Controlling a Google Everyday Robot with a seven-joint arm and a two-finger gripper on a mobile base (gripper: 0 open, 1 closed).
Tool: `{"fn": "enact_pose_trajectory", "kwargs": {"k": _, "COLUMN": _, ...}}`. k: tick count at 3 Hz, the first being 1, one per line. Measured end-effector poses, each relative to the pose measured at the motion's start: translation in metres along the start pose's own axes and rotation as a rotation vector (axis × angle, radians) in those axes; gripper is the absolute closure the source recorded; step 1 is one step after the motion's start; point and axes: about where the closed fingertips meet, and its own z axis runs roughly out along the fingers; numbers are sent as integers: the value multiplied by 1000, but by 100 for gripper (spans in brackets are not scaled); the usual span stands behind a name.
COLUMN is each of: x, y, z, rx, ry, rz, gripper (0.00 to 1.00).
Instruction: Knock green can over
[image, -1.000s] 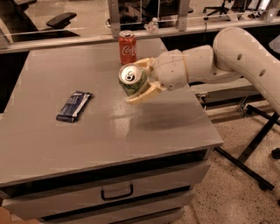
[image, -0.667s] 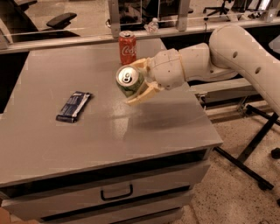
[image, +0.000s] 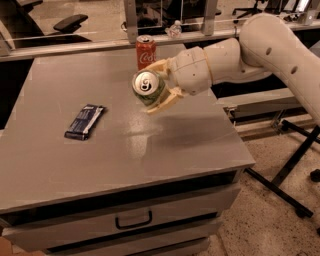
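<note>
Grey table (image: 180, 140) beneath the claw (image: 154, 88), tight around the tilted green can (image: 147, 85); same spot as before

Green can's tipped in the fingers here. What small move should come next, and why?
Probably raise it slightly and tip it further, keeping the fingers shut. The gripper clasps the green can tilted on its side, top toward the camera, seemingly above the surface, so it isn't lying down yet.
</note>
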Motion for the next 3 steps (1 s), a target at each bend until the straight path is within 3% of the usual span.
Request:
{"fn": "enact_pose_trajectory", "kwargs": {"k": 1, "x": -8, "y": -10, "z": -7, "rx": -76, "ry": 35, "rz": -164, "gripper": 100}}
{"fn": "enact_pose_trajectory", "kwargs": {"k": 2, "x": -13, "y": -18, "z": -13, "rx": -137, "ry": 61, "rz": -284, "gripper": 100}}
{"fn": "enact_pose_trajectory", "kwargs": {"k": 3, "x": -14, "y": -21, "z": -15, "rx": -162, "ry": 71, "rz": -335, "gripper": 100}}
